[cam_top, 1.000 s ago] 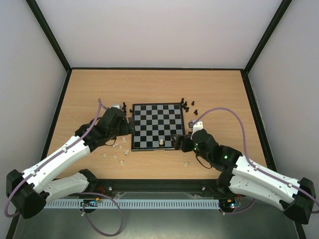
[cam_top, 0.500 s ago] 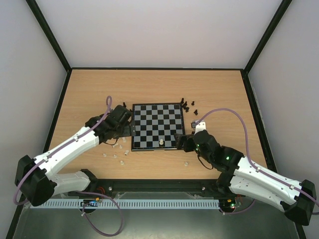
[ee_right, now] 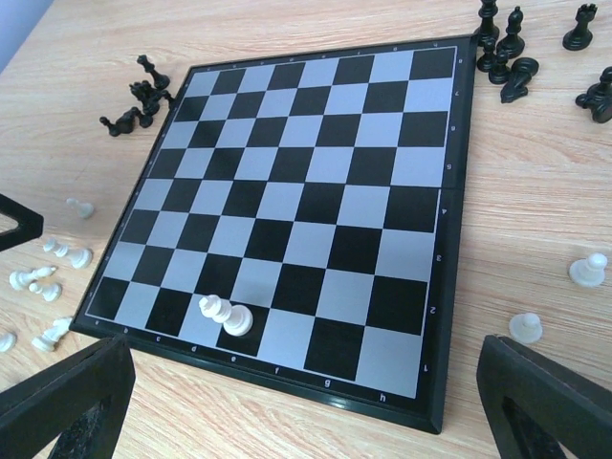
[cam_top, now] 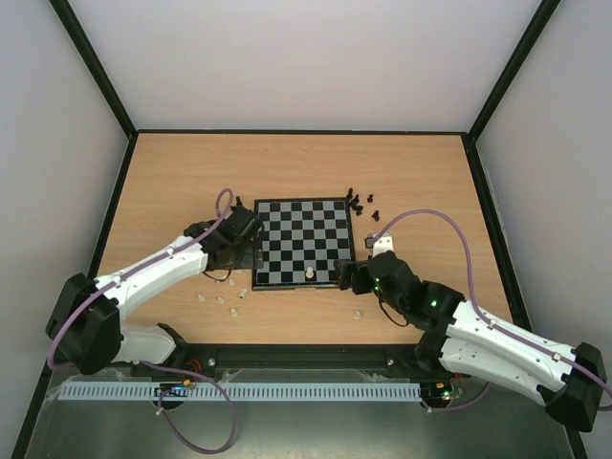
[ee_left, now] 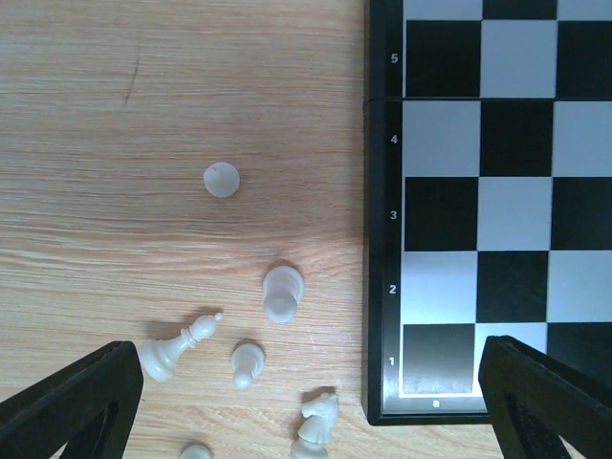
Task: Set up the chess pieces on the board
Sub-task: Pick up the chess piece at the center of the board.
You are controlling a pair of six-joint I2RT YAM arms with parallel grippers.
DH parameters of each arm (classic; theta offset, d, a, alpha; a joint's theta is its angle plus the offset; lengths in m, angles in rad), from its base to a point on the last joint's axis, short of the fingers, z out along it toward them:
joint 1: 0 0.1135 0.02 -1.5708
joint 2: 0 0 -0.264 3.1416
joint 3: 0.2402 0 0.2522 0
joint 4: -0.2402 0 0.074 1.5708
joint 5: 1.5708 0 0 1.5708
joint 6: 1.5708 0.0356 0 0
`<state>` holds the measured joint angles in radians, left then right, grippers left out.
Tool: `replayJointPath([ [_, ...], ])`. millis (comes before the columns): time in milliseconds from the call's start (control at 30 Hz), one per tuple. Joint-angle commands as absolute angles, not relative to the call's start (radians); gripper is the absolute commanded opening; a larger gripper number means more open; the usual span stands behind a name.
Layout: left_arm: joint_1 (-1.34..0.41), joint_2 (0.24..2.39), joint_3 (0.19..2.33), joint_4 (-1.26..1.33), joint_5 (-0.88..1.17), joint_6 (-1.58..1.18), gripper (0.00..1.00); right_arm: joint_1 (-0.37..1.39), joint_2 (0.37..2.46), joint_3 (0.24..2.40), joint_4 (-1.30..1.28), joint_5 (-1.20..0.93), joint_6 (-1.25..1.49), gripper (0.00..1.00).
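Observed: left claw (ee_left: 306,368) wide, empty, above white chess pieces (ee_left: 282,292) left of board (cam_top: 303,242); right claw (ee_right: 296,382) wide, empty, at board's near edge.

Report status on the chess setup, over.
Left hand and right hand open, empty. One white piece on the board, near edge. Other pieces scattered off it. Nothing blocking.

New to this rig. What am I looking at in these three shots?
Two robot arms are bolted at the near edge of a wooden table: left arm, right arm. The wide shot comes from a fixed camera above and behind them. The two close-ups come from a camera on each wrist; the dark wedges in their bottom corners are that arm's jaws, open and holding nothing. On the table lies a chessboard with one white piece on it. Other white pieces and black pieces are scattered beside it.
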<state>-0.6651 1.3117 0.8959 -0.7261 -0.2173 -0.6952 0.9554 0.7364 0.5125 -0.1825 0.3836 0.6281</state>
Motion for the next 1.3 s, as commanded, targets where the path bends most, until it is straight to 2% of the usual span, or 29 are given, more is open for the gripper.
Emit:
replayJointPath([
  [0,-0.65,1.335,0.872,-0.706,-0.197,-0.675,0.99,0.959,0.736,0.494,-0.207,0.382,0.63,0.99],
  [200,-0.607,1.375,0.856,-0.683,-0.159,-0.654,0.88,0.959,0.73,0.487,-0.199,0.365,0.629,0.99],
  [367,-0.587,1.41,0.848,-0.651,-0.127,-0.635,0.64,0.959,0.735,0.479,-0.189,0.359,0.627,0.99],
  [667,-0.586,1.457,0.838,-0.624,-0.119,-0.627,0.33,0.958,0.738,0.474,-0.186,0.353,0.626,0.99],
  [833,-0.586,1.483,0.848,-0.628,-0.127,-0.623,0.31,0.959,0.739,0.473,-0.184,0.35,0.627,0.99],
  [1100,-0.583,1.492,0.844,-0.626,-0.142,-0.627,0.35,0.96,0.742,0.469,-0.181,0.345,0.626,0.99],
  [1267,-0.583,1.494,0.841,-0.63,-0.146,-0.627,0.22,0.958,0.744,0.466,-0.181,0.344,0.626,0.99],
])
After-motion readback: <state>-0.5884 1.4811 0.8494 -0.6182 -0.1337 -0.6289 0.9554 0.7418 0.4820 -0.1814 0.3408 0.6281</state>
